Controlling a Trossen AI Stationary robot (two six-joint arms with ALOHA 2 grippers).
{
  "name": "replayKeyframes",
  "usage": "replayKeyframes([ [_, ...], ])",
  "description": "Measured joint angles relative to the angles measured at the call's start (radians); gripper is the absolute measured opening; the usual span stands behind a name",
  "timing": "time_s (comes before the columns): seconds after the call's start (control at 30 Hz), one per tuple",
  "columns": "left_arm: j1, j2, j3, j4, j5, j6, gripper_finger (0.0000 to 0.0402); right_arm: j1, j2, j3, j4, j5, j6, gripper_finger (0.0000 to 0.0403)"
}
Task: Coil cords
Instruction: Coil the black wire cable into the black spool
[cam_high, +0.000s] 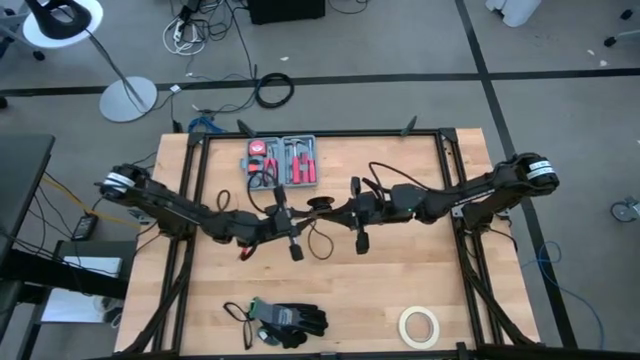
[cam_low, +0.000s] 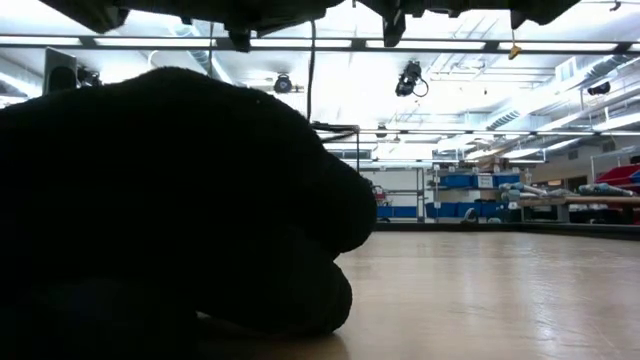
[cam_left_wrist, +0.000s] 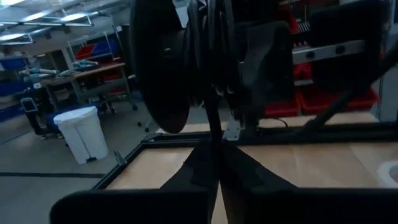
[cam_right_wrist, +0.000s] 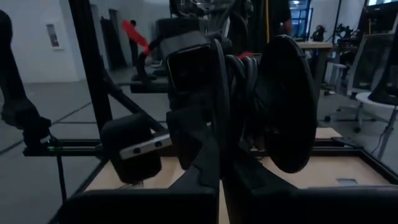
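The thin black cord is wound into a small round coil (cam_high: 320, 204) held in the air over the table's middle, between my two grippers. A loose tail (cam_high: 314, 238) hangs from it in loops, and it also shows as a thin line in the low view (cam_low: 311, 70). My left gripper (cam_high: 302, 212) comes from the table's left and is shut on the cord just below the coil (cam_left_wrist: 186, 68). My right gripper (cam_high: 340, 210) comes from the right and is shut at the coil's windings (cam_right_wrist: 244, 74), beside its round flat face (cam_right_wrist: 286, 106). My left gripper pinches a single strand of the cord (cam_left_wrist: 214, 140) between its two fingers, close under the coil. The fingers come level from the table's left. The coil stands on edge just past the fingertips, clear of the table. My right gripper pinches the cord at the coil's edge (cam_right_wrist: 219, 134) between its two fingers, coming level from the table's right. The fingertips hide the exact place of contact. The coil is lifted clear, on edge, with its tail hanging slack below.
A grey case of red tools (cam_high: 283, 160) lies at the table's far middle. Black gloves (cam_high: 285, 320) lie near the front edge and fill the left of the low view (cam_low: 150, 200). A roll of tape (cam_high: 420, 325) lies front right. A thick cable ring (cam_high: 273, 90) lies on the floor.
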Motion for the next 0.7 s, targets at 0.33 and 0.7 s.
replayKeyframes([
  [0.33, -0.002, 0.089, 0.035, 0.001, 0.013, -0.122, 0.0088, 0.040, -0.003, -0.004, 0.141, 0.031, -0.078, 0.0000],
  [0.7, -0.058, 0.094, 0.033, 0.009, 0.037, -0.082, 0.0096, 0.079, -0.004, -0.002, 0.132, 0.083, -0.098, 0.0000],
])
